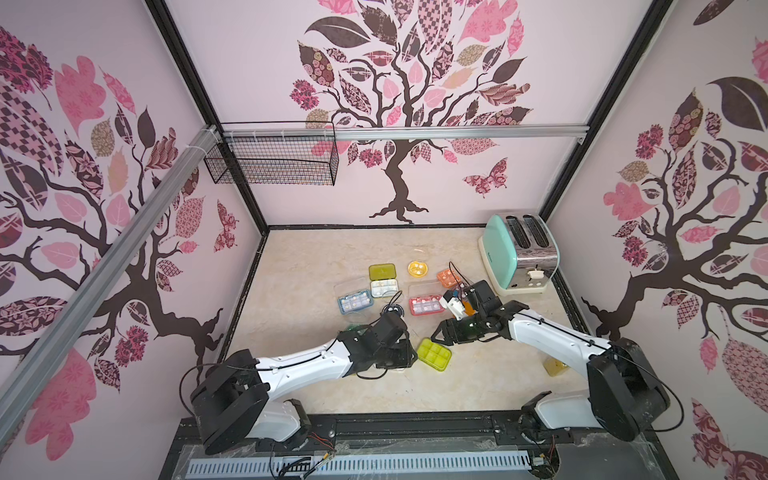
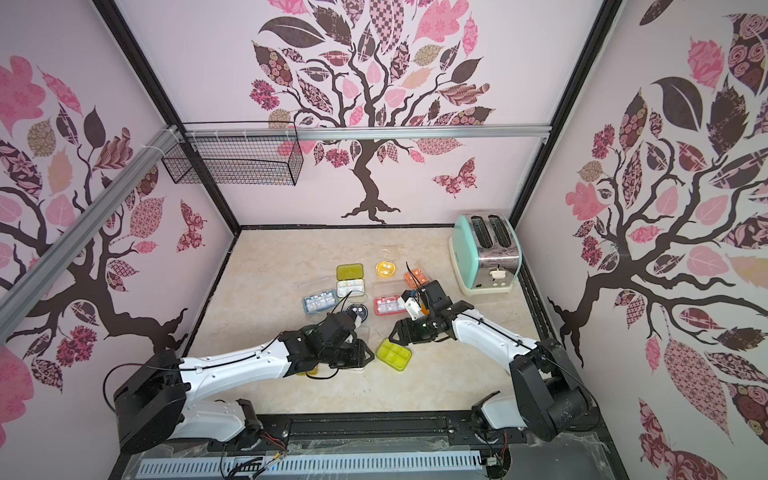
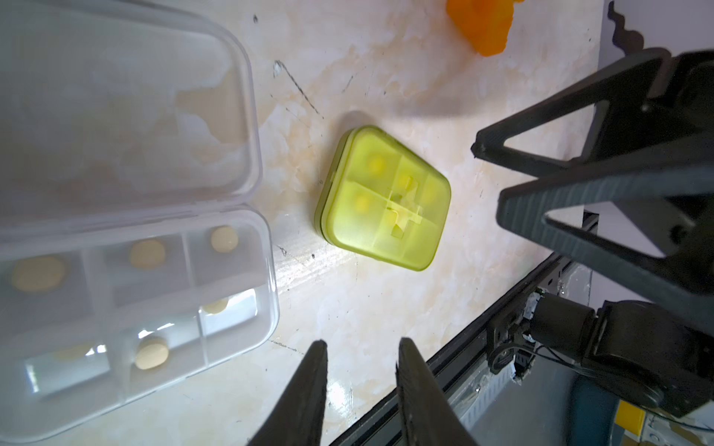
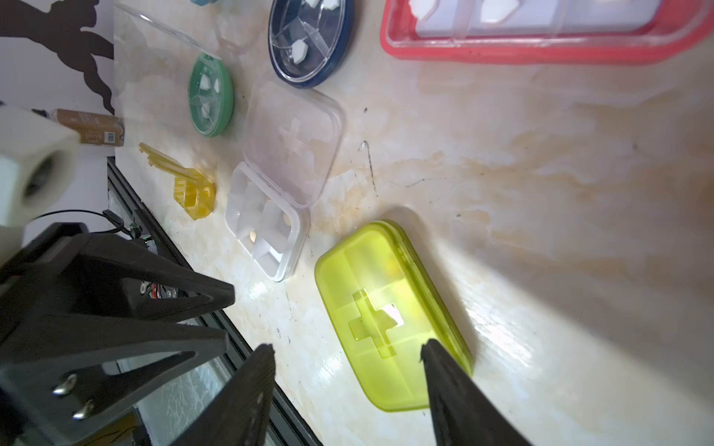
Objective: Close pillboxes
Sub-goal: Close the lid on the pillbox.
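Note:
A lime pillbox (image 1: 434, 353) (image 3: 382, 197) (image 4: 386, 309) lies closed near the table's front, a cross on its lid. My right gripper (image 4: 347, 345) (image 1: 436, 332) is open just over it, one finger above the lid's end, holding nothing. My left gripper (image 3: 361, 343) is open a little, empty, beside the lime box. A clear white pillbox (image 3: 135, 270) (image 4: 270, 216) lies open by the left gripper, its lid flat. Further back, blue (image 1: 355, 301), white (image 1: 384, 286) and red (image 1: 426, 305) pillboxes stand open. Round navy (image 4: 309, 38) and green (image 4: 210, 94) pillboxes lie nearby.
A mint toaster (image 1: 519, 257) stands at the back right. A wire basket (image 1: 274, 160) hangs on the back wall. An orange pillbox (image 1: 449, 277) and a round amber one (image 1: 417, 268) lie behind the right arm. A yellow open case (image 4: 193, 193) sits near the front rail.

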You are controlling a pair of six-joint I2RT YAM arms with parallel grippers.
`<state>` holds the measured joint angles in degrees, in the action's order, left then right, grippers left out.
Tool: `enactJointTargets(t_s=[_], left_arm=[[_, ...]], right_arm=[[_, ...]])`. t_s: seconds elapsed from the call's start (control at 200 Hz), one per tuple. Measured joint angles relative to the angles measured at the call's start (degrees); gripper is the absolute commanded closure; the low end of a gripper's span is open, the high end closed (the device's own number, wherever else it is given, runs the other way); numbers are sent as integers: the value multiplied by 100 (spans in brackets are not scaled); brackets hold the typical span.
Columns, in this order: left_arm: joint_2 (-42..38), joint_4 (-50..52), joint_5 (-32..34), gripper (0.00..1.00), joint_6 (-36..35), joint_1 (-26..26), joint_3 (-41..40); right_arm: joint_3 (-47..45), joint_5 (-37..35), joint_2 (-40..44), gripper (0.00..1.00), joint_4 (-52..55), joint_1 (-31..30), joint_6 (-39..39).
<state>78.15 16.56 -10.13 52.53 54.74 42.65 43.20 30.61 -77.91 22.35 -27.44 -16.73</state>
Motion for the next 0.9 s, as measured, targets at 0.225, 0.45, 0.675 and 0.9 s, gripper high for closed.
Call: enactJointTargets(t_s=[0.225, 0.45, 0.675, 0.9], left_arm=[[267, 389, -52, 53, -581, -330, 599], [997, 741, -293, 58, -1268, -597, 1287], [1569, 929, -509, 55, -1600, -597, 1587], [1770, 925, -564, 50, -1665, -597, 1617]], right_arm=[[-258, -857, 616, 25, 411, -15, -728], [-1023, -975, 1423, 35, 625, -138, -1456], [-1517, -793, 1641, 40, 365, -221, -1987], [-1628, -625, 1471, 40, -72, -319, -2232]])
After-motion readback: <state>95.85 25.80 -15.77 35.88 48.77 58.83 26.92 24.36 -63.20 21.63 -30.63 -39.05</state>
